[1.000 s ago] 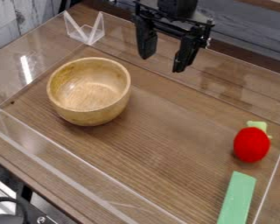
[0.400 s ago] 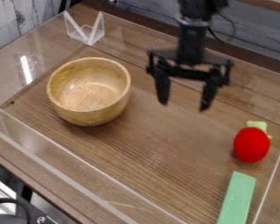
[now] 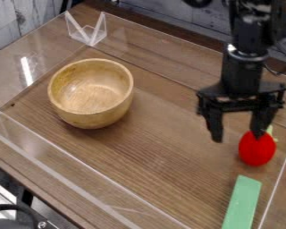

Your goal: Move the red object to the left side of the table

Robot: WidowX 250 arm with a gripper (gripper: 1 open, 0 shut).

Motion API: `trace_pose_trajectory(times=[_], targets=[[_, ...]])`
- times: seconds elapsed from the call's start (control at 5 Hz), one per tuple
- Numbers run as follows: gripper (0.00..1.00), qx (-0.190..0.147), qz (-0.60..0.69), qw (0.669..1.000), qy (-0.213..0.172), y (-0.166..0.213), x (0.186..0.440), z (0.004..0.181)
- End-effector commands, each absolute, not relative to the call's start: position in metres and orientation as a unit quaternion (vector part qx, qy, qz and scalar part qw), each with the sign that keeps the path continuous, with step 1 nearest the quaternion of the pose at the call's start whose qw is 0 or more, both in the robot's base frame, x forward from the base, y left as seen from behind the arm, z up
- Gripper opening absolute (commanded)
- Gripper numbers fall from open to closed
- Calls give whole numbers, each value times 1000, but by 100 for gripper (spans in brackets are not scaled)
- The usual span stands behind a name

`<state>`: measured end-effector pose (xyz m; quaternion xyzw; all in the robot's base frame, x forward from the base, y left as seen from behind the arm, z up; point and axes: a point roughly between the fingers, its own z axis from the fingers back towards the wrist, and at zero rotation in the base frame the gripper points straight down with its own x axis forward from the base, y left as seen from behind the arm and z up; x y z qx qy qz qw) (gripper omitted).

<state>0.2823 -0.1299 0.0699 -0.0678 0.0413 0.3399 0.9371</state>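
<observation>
The red object [image 3: 257, 148] is a small rounded red toy fruit with a pale green top, lying near the right edge of the wood-grain table [image 3: 157, 170]. My black gripper [image 3: 241, 128] hangs open just above and slightly left of it, fingers pointing down. One fingertip [image 3: 267, 122] is over the fruit's top and the other fingertip [image 3: 216, 134] is to its left. Nothing is between the fingers.
A wooden bowl [image 3: 92, 91] stands at the left middle of the table. A flat light-green block [image 3: 243, 203] lies at the front right, below the fruit. Low clear acrylic walls [image 3: 62, 183] edge the table, with a clear bracket [image 3: 86, 29] at the back left.
The gripper has travelled from the back centre of the table to the right and forward, coming down over the red fruit. It has stayed open. Nothing else moved.
</observation>
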Motion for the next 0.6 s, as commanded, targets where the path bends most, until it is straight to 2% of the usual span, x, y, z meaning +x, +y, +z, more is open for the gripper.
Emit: trace_pose_trajectory(times=[0.0, 0.2, 0.4], targets=[[100, -100, 383, 918, 20, -139, 292, 85], [100, -107, 406, 907, 14, -134, 299, 84], [100, -111, 435, 893, 9, -146, 305, 71]])
